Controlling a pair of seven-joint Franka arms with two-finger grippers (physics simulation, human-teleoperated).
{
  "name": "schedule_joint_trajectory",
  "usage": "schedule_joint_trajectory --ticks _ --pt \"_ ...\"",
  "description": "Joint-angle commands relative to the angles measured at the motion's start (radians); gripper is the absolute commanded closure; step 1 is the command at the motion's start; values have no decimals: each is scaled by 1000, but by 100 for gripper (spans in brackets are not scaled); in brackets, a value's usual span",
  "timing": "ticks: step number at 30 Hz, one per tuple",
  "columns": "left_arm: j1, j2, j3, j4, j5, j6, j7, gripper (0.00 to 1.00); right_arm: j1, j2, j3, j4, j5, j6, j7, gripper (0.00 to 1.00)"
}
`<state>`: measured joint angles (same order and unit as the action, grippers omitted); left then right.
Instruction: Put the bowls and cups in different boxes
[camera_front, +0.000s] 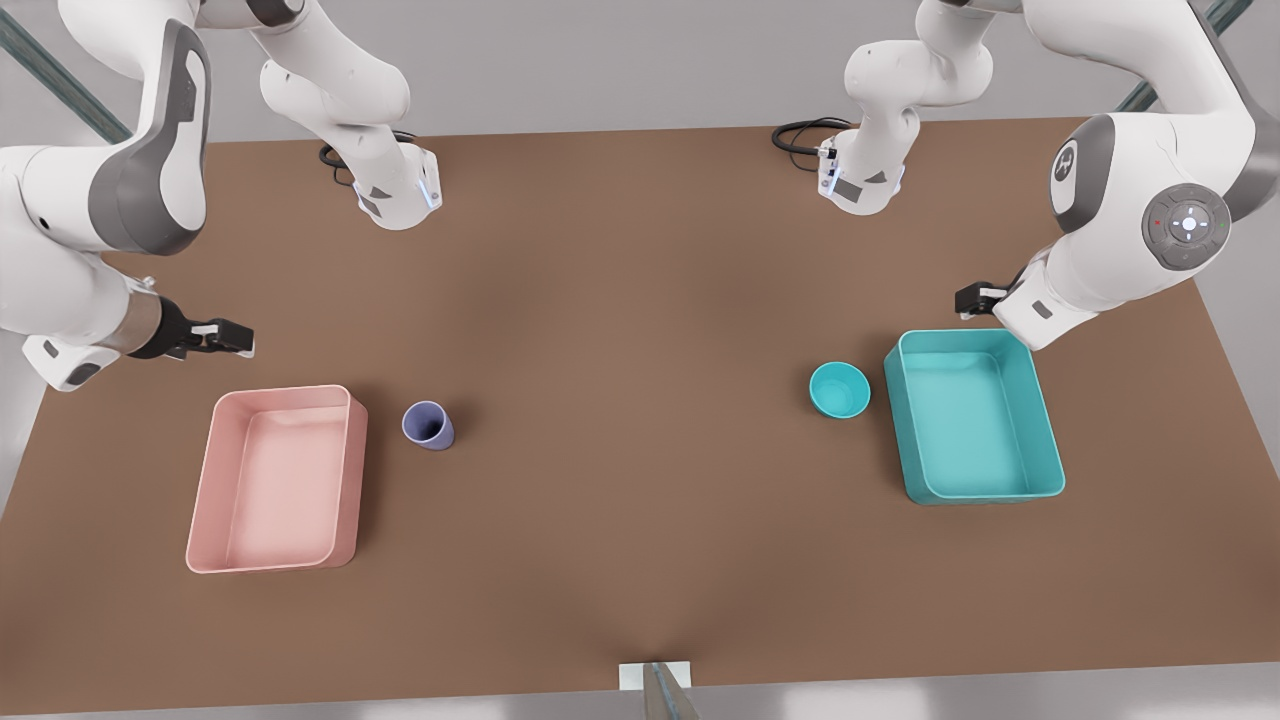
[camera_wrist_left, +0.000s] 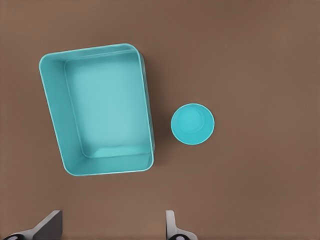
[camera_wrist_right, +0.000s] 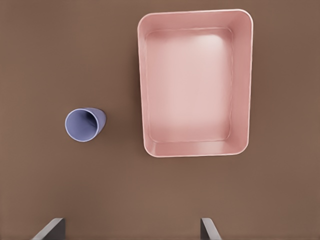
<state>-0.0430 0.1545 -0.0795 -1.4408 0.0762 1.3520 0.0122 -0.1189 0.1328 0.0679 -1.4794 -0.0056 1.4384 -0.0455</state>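
A plain brown table (camera_front: 620, 300) is carrying everything, with grey floor lying beyond its edges. Both arms are running out of frame, cut off by the picture edges. Two boxes are sitting empty: the pink box (camera_front: 275, 478) near one end, the teal box (camera_front: 972, 415) near the other. One lavender cup (camera_front: 429, 425) is standing beside the pink box; one teal bowl (camera_front: 839, 389) is sitting just beside the teal box. The left gripper (camera_wrist_left: 112, 227) is hovering open above the teal box's far corner. The right gripper (camera_wrist_right: 131, 229) is hanging open beyond the pink box.
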Motion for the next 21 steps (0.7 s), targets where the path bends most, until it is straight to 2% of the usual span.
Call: schedule_joint_trajectory --ticks 1,3,4,6,10,13,18,21 --pt "0 -1 0 0 1 3 15 0 -1 1 1 4 -1 -1 4 0" --pt "-1 2 0 -1 1 6 14 0 1 34 7 -1 3 8 7 0" --pt "-52 13 0 -56 7 55 11 0 19 76 12 1 -2 22 4 0" --pt "-126 115 -37 -95 103 130 -34 0 99 139 12 -5 -1 114 24 0" --pt "-201 165 -37 -406 165 659 -70 0 173 209 12 -97 -1 338 171 0" --pt "-210 188 -39 -510 215 866 -77 0 173 197 12 -243 -1 526 174 0" --pt "-287 223 -45 -529 215 989 -170 0 185 189 10 -413 -1 781 197 0" --pt "-294 237 -43 -578 214 983 -176 0 197 192 10 -479 -4 884 217 0"
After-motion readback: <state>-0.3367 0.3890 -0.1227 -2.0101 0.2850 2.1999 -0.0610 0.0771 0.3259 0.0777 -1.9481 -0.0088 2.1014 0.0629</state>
